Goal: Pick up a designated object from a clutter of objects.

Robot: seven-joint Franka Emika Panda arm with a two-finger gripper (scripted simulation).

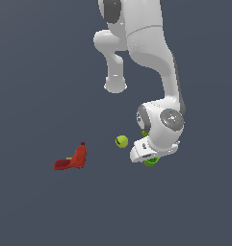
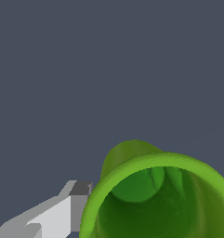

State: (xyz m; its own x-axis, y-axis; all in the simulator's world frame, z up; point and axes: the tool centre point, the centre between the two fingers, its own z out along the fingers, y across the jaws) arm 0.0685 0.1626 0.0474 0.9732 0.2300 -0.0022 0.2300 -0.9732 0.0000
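Cup (image 2: 155,200), lime green, sits against our gripper (image 1: 148,158), near the ball (image 1: 121,141); whether we grip it we cannot tell.

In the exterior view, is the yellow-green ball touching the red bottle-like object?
No. The yellow-green ball sits apart from the red bottle-like object, with bare floor between them, nearer the gripper.

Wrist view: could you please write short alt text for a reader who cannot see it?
A lime-green cup with a darker green inside fills the lower part of the picture, its open mouth facing the camera. One grey gripper finger sits right beside its rim, against a plain dark grey-blue background.
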